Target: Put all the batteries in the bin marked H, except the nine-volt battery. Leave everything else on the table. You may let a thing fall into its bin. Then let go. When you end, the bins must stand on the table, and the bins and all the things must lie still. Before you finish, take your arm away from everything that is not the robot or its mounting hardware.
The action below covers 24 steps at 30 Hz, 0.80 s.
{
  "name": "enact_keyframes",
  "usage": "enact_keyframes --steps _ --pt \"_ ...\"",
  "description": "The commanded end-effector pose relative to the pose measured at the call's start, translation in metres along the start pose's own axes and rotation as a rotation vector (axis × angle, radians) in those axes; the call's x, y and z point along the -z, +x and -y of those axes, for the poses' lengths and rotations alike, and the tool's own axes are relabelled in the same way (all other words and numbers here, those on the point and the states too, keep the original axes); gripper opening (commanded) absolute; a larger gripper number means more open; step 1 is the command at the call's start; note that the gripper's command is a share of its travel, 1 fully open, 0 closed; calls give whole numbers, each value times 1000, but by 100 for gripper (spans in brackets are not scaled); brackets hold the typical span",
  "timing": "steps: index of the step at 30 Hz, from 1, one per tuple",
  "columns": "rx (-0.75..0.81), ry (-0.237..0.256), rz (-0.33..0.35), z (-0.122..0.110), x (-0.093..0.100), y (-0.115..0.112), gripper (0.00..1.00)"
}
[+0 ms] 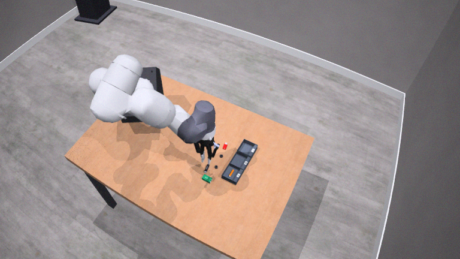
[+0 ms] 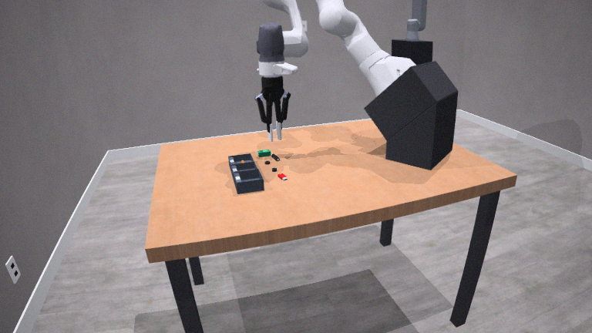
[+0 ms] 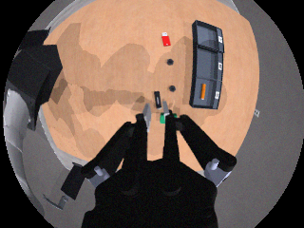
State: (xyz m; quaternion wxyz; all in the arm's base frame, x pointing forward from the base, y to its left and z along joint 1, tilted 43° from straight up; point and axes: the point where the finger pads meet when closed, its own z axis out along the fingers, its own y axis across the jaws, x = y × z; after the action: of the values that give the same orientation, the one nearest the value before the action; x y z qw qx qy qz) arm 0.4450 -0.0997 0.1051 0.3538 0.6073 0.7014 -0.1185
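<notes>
My gripper (image 1: 205, 162) (image 2: 275, 139) (image 3: 157, 108) is empty, its fingers a small gap apart, above the table near a black cylinder with a light mark (image 1: 206, 168) (image 2: 275, 157) (image 3: 158, 99). A green block (image 1: 206, 178) (image 2: 264, 153) (image 3: 163, 119) lies beside the cylinder, partly hidden by a finger in the wrist view. One small dark disc (image 1: 215, 166) (image 2: 267, 162) (image 3: 172, 88) and another dark disc (image 1: 221, 156) (image 2: 274, 169) (image 3: 170, 62) lie apart. An orange cylinder (image 1: 231, 172) (image 2: 242, 161) (image 3: 203, 91) lies in an end bin. The bin labels are too small to read.
Three joined dark bins (image 1: 239, 160) (image 2: 250, 186) (image 3: 207, 62) stand in a row on the table (image 1: 237, 222) (image 2: 340, 198) (image 3: 104, 52), beyond the discs. A red stick with a white end (image 1: 224, 146) (image 2: 281, 176) (image 3: 166, 41) lies beside the bin row.
</notes>
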Motion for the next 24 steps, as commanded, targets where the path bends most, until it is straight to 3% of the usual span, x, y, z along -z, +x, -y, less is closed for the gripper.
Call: enact_keyframes --steps 1,24 --pt "-4 -3 -7 -2 1 1 17" --pt "-4 -3 -7 -2 1 -3 17"
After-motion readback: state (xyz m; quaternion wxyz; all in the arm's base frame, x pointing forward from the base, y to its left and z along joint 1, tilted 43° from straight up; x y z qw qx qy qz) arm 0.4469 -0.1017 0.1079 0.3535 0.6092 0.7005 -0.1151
